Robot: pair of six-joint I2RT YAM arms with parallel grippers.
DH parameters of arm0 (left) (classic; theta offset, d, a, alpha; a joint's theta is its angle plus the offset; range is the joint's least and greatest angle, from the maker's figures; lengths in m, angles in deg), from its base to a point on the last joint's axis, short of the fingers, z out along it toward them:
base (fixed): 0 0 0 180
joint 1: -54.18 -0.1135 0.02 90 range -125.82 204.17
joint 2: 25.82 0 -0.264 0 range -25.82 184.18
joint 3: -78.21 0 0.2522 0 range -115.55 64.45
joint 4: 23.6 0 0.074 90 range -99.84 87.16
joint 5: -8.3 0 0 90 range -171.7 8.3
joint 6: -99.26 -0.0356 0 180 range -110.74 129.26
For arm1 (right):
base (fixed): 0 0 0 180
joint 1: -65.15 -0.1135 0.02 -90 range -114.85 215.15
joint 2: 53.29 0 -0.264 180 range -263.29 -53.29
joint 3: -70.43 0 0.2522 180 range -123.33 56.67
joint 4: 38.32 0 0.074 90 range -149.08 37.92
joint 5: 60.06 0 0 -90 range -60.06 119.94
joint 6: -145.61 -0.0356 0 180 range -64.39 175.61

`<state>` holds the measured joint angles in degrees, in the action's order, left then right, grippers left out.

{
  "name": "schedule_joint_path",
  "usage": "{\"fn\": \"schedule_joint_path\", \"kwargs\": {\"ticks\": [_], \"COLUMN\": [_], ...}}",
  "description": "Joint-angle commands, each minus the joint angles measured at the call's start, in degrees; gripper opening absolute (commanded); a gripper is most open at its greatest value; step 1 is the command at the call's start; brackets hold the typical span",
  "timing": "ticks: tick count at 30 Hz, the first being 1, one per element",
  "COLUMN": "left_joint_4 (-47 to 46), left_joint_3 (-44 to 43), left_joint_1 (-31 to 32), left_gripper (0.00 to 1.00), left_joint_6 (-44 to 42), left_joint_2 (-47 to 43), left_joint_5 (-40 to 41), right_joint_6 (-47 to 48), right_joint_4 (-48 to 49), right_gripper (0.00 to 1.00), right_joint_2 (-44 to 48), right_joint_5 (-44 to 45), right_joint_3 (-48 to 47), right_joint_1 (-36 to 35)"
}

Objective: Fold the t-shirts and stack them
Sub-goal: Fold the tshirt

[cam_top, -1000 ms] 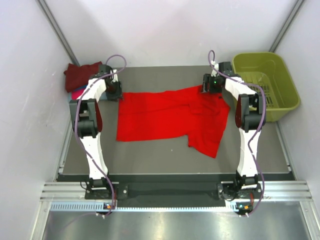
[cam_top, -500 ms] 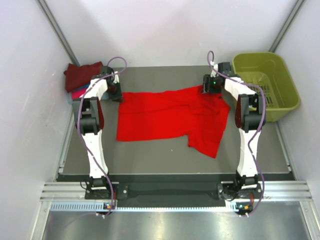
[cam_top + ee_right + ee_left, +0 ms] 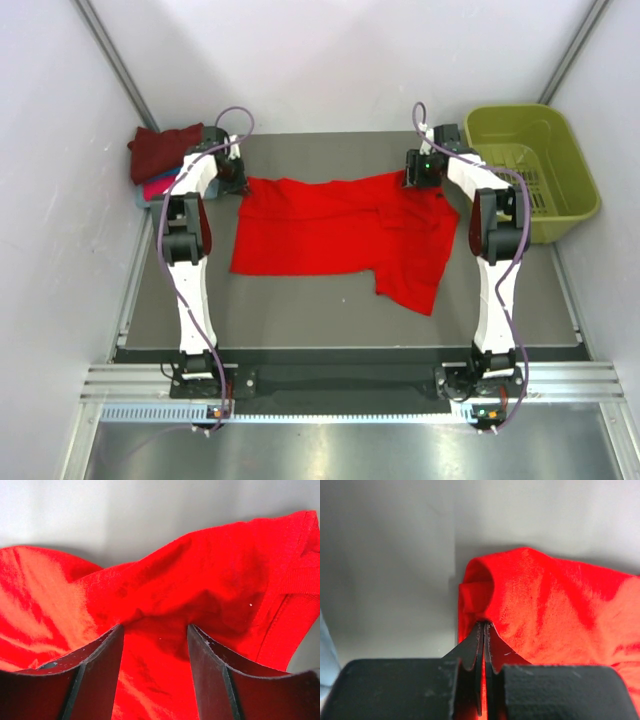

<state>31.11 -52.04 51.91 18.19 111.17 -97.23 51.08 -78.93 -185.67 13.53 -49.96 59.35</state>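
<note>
The red t-shirt [image 3: 330, 225] is lying spread out and a bit crumpled in the middle of the dark surface [image 3: 300, 310], its far side already folded over toward the middle. The left claw [image 3: 483, 626] is squeezing tight on the cloth's upper left corner. The right claw [image 3: 155, 630] is sitting over the upper right corner with its fingers apart and red cloth bunching between them, not pinching. A small pile of folded t-shirts [image 3: 160, 155] is sitting at the upper left, looking done. No shirts are showing in the green basket [image 3: 545, 140]. I am thinking this fold is partly done, and stacking is left
</note>
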Motion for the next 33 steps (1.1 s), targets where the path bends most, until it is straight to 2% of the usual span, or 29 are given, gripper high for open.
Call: {"fn": "schedule_joint_path", "kwargs": {"ticks": [1,7,15,28,33], "left_joint_4": [-2.45,-2.54,-1.75,-1.14,-0.43], "left_joint_3": [-2.33,-4.36,-2.43,-3.13,-0.68], "left_joint_1": [0.06,-0.20,-1.17,-1.78,-2.31], "left_gripper": [0.00,0.00,0.00,0.00,0.00], "left_joint_6": [0.04,0.21,0.30,0.39,-0.05], "left_joint_2": [3.19,3.73,1.35,1.70,1.09], "left_joint_5": [1.38,2.78,3.58,9.72,11.57], "right_joint_6": [-0.12,-0.12,-0.65,-0.04,1.10], "right_joint_4": [-2.15,-2.15,-2.15,-2.77,-2.59], "right_gripper": [0.54,0.54,0.54,0.57,0.57], "right_joint_2": [-0.95,-2.97,-4.64,-3.59,-4.11], "right_joint_5": [0.58,1.81,4.01,8.14,8.85], "right_joint_3": [-2.44,-5.42,-7.63,-5.52,-5.96], "right_joint_1": [-1.32,-1.49,-0.79,2.99,3.87]}}
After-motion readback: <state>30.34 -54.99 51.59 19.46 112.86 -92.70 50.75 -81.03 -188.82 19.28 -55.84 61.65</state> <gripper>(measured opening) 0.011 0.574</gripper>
